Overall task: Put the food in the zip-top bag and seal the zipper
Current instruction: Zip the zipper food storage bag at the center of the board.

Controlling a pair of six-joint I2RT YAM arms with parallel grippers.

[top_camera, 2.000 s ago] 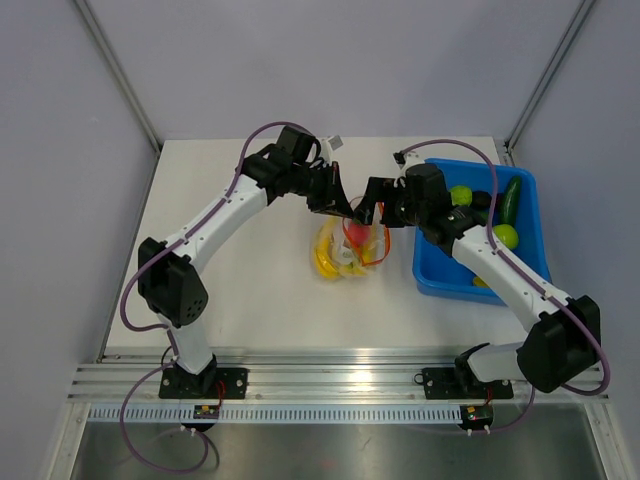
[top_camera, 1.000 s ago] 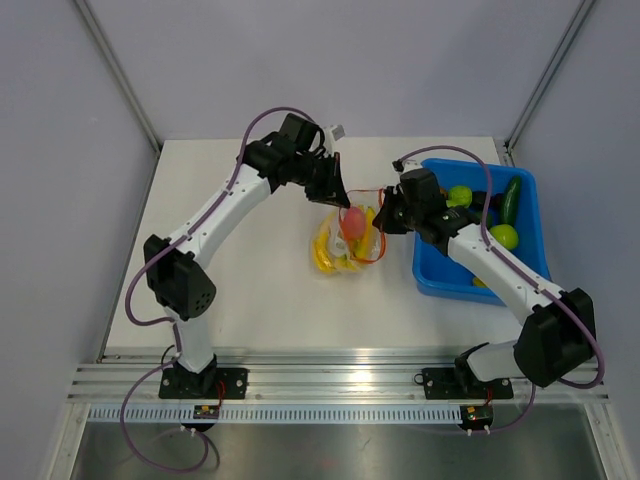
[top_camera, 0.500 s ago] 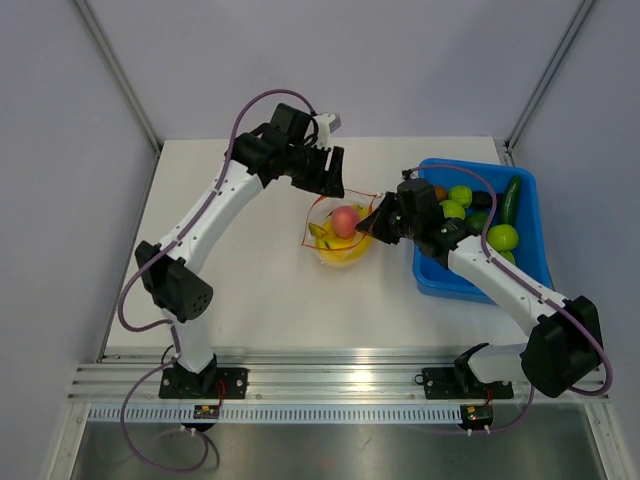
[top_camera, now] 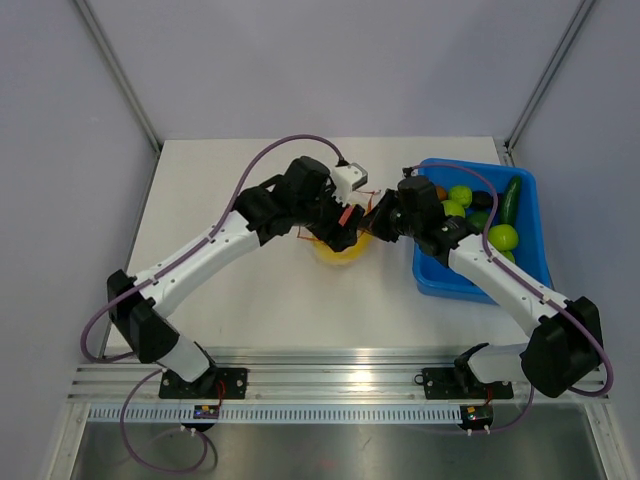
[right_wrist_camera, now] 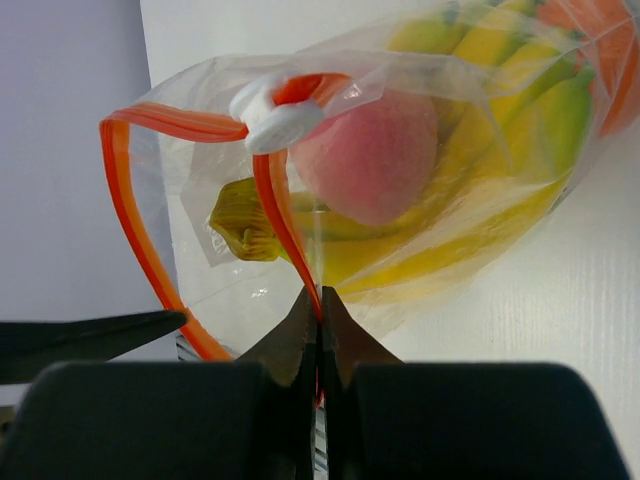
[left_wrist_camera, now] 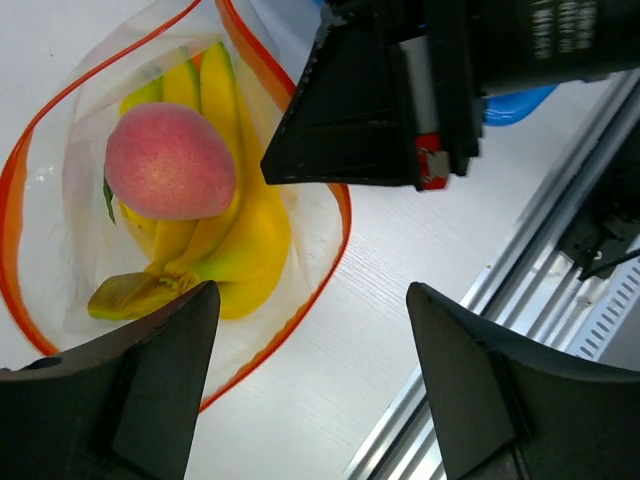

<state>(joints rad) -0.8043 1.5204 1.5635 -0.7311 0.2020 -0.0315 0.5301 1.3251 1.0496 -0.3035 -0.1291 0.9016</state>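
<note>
The zip-top bag (left_wrist_camera: 60, 190) lies on the white table with its mouth wide open. Inside it are a pink-red peach (left_wrist_camera: 170, 160) and yellow bananas (left_wrist_camera: 235, 235). The orange-red zipper (left_wrist_camera: 305, 280) rings the mouth. My left gripper (left_wrist_camera: 310, 385) hovers open just above the bag's near rim and holds nothing. My right gripper (right_wrist_camera: 320, 300) is shut on the zipper strip (right_wrist_camera: 285, 225), below the white slider (right_wrist_camera: 285, 120). The peach (right_wrist_camera: 370, 155) and bananas (right_wrist_camera: 500, 190) show through the plastic. In the top view both grippers (top_camera: 348, 225) (top_camera: 378, 222) meet over the bag (top_camera: 340, 252).
A blue bin (top_camera: 432, 275) stands right of the bag, holding green apples (top_camera: 504, 237), a cucumber (top_camera: 511, 198) and an orange ball. My right arm reaches over the bin's left wall. Aluminium rails run along the table's near edge.
My left gripper has let go of the bag's rim, opened and swung over the bag toward the right gripper. The right gripper keeps its pinch on the zipper.
</note>
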